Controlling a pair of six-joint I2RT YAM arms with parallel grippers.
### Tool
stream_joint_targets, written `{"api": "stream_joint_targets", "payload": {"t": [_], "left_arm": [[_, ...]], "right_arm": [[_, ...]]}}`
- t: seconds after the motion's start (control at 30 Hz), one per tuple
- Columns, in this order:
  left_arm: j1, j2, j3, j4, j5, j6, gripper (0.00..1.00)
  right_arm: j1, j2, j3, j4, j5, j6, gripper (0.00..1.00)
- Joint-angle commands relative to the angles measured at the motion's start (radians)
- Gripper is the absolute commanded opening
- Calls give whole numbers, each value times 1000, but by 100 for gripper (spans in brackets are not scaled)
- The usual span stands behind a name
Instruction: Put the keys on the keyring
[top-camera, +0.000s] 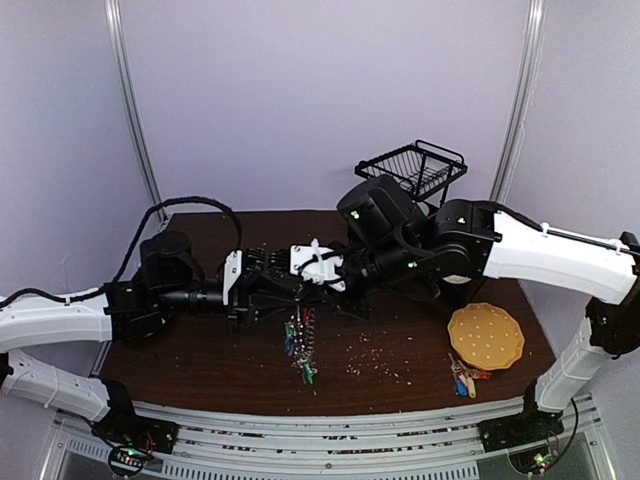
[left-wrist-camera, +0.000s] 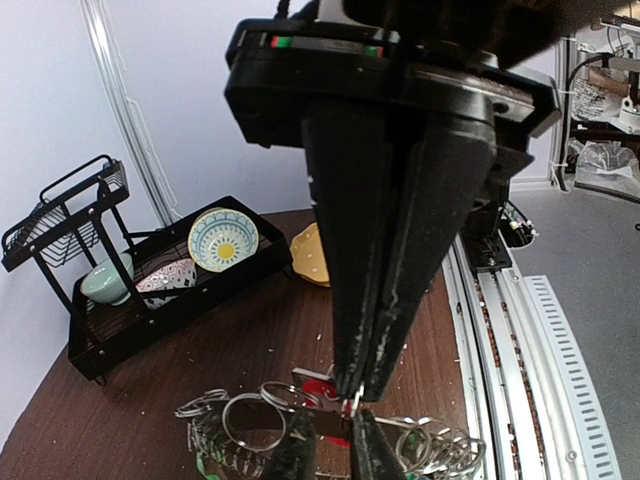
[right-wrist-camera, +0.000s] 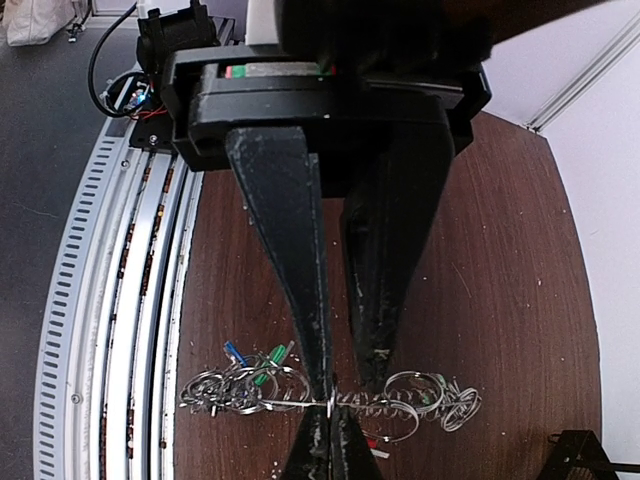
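Keyring (right-wrist-camera: 410, 396) silver, crowded w/ loops; R gripper (right-wrist-camera: 328, 412) clamps it, L gripper (right-wrist-camera: 348, 382) part-open.

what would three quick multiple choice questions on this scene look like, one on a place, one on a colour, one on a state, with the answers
1. Where is the yellow plate?
A on the floor
B on the right side of the table
C at the left edge

2. What colour is the table?
A white
B green
C dark brown

3. How is the right gripper?
A shut on the keyring
B wide open
C out of view

Answers:
1 B, it lies flat near the right edge.
2 C, the bare wood shows dark brown.
3 A, its fingers pinch the ring's wire.
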Motion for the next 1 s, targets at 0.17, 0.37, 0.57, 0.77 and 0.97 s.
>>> {"api": "stream_joint_targets", "payload": {"t": [0.17,0.37,0.57,0.77,0.97], "left_arm": [[-13,18,26,58,0,-21,0],[-16,-12,12,68,-31,-7,0],[-15,-87,-58,185,-40,-40,0],[-15,-104,-69,225,-35,-74,0],[-15,-93,-67,251,-12,-100,0]], "right_arm": [[7,0,20,79,-1,2,0],[3,-2,2,97,8,22,0],[-77,-120,-201,294,-135,92,30],[-89,-190,-387,533,-246,127,35],[-91,-213,-470,680,-243,146,33]]}}
